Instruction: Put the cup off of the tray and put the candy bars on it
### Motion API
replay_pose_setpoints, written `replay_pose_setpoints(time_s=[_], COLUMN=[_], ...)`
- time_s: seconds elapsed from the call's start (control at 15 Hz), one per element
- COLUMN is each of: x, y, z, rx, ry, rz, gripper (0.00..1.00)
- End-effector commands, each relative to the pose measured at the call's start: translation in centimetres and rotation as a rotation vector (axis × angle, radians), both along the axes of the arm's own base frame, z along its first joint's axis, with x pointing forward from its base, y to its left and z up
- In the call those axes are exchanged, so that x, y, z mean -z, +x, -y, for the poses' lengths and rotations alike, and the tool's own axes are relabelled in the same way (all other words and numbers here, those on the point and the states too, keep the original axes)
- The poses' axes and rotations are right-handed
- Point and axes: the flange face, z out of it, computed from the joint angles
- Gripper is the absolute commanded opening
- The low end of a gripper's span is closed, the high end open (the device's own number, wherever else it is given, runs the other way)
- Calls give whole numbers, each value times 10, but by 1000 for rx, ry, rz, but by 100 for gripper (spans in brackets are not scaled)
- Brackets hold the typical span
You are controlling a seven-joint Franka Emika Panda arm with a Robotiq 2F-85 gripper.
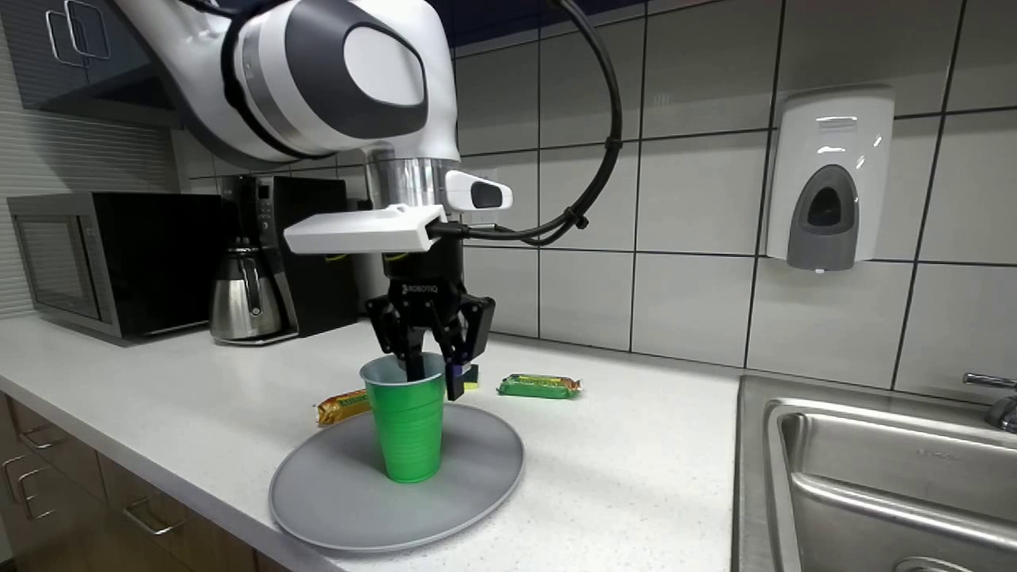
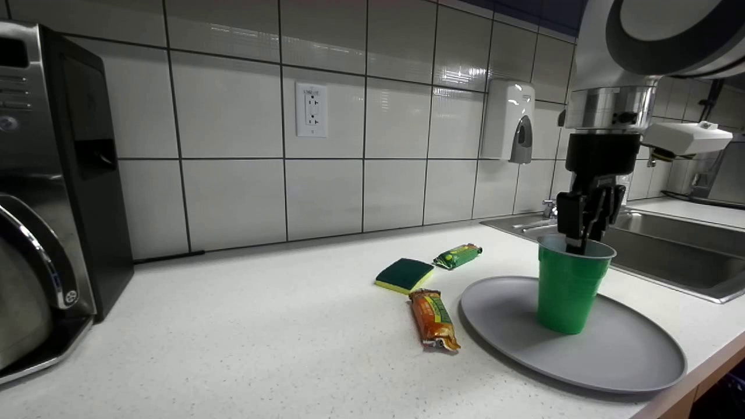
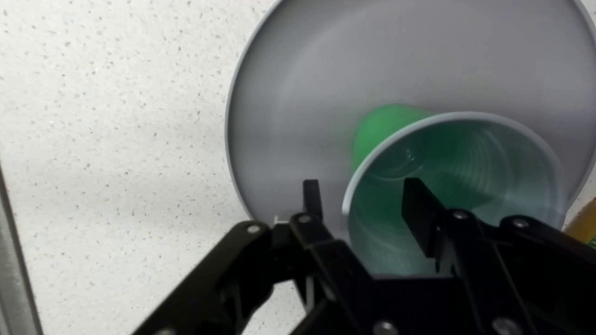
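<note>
Straddling the rim of the green cup (image 1: 409, 437) with parted jaws

Near the front edge of the pale counter (image 1: 628, 477), a round grey tray (image 1: 334, 500) is being supported flat. On it the cup is being borne upright, its base well inside the tray's low rim. Over the cup's mouth, a black gripper (image 3: 361, 193) is being held fingers-down by a white robot arm (image 1: 342, 87). In the wrist view the jaws are being shown half open and closing: one finger is being held inside the cup, the other outside, toward the sink (image 1: 759, 477), and the cup's wall is being straddled with a gap on either side. The steel sink is being framed by the counter, well apart from the tray.

Beyond the tray's rim, a gold candy bar (image 2: 433, 320) is being borne by the counter, just beside the tray. Past its far end a green-and-yellow sponge (image 2: 404, 274) is being shown just beside it. Near the sponge, on its sink side, a green candy bar (image 2: 458, 256) is being seen.

Behind these, a white soap dispenser (image 1: 830, 175) is being carried by the tiled wall (image 1: 588, 302). Deepest, a steel coffee pot (image 1: 245, 300) is being held by a black coffee maker (image 1: 318, 294), and beside them a microwave (image 1: 135, 266) is being seen.
</note>
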Motion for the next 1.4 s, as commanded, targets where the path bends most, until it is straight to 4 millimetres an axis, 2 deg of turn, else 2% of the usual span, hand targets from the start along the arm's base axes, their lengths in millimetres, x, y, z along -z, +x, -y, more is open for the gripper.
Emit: replay_pose_setpoints(time_s=[0.0,0.13,0.2,0.53,0.87,1.07,1.33], x=[-2,-3,-3,-10,-34,-52,-72], y=[-2,-3,-3,-7,-11,-14,-20], z=[2,3,3,0,-2,6,30], rx=[-13,-9,-7,-4,-7,-5,4], ry=[18,23,23,60,118,131,138], rz=[15,17,17,29,79,110,138], gripper=[18,3,0,1,1,1,1])
